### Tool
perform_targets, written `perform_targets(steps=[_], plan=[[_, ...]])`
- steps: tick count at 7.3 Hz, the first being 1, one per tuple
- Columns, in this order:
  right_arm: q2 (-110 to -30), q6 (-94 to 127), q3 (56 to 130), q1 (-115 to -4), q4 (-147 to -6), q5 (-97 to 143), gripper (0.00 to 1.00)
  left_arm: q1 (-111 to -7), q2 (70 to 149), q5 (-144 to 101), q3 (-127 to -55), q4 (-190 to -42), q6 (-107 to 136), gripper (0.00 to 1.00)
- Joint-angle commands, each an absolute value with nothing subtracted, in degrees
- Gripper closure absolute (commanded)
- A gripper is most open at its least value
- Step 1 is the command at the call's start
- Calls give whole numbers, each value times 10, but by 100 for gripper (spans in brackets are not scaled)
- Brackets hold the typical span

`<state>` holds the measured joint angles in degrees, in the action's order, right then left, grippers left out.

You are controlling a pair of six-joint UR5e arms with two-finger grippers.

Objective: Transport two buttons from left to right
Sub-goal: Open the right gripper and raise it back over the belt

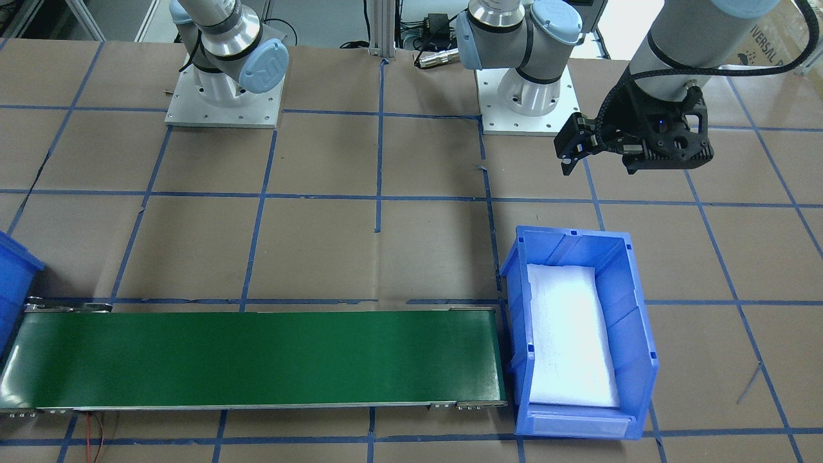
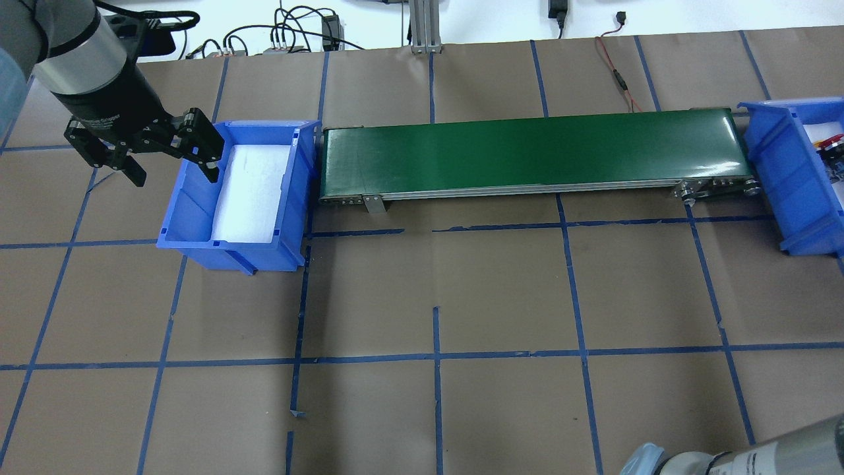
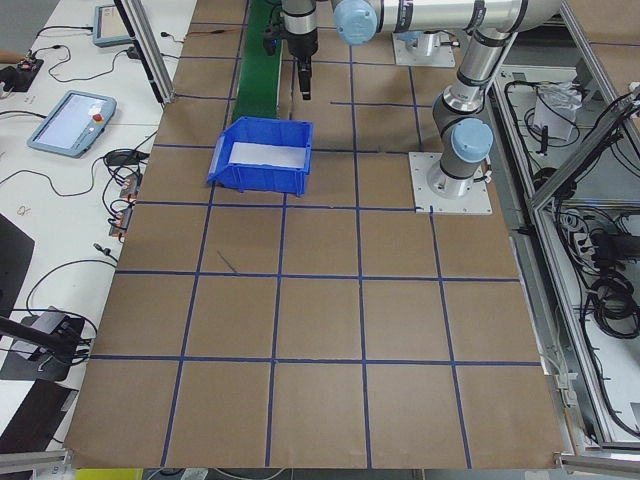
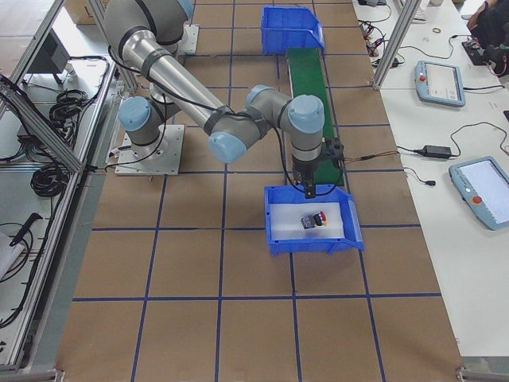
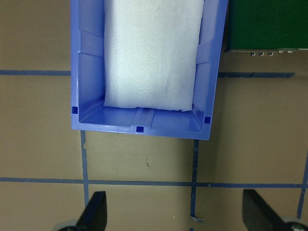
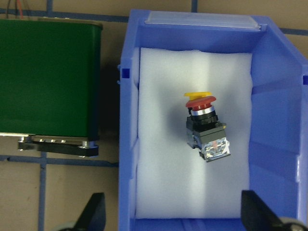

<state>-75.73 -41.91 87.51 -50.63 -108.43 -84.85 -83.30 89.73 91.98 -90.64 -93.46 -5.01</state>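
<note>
Behind the red button (image 6: pixel 207 129), the yellow button (image 6: pixel 197 94) barely shows; left gripper (image 5: pixel 175 214) and right gripper (image 6: pixel 175 214) gape.

Green conveyor belt (image 2: pixel 534 155) flat along a brown-papered table (image 2: pixel 501 290) gridded with blue tape. Just beside the belt's end on the robot's left, an open blue bin (image 2: pixel 192 208) lined with a white foam pad (image 2: pixel 250 191). Just beside the opposite end, a second blue bin (image 2: pixel 775 171), likewise foam-lined. Beyond the belt's far edge, a thin red wire (image 2: pixel 625 92).
</note>
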Motion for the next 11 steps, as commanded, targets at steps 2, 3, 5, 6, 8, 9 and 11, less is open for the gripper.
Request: perform_targets(steps=[2,3,5,6,8,9,11], plan=[[-824,-227,884,-678,-1021,-903,0,-830,897,920,-901,-936,-51,0],[-831,-161,885,-738,-1012,-904,0,-831,897,919,-900,-935,-51,0],[-837,-68,884,-841,-1006,-904,0,-832,897,920,-902,-936,-51,0],[-838,4,882,-872,-1005,-903,0,-833,897,919,-900,-935,-50,0],[-838,105,883,-945,-1005,-904,0,-836,897,918,-901,-935,-50,0],[-838,114,884,-959,-1006,-902,0,-834,898,919,-901,-935,-50,0],[-833,127,885,-963,-1009,-896,0,-836,899,920,-901,-940,-49,0]])
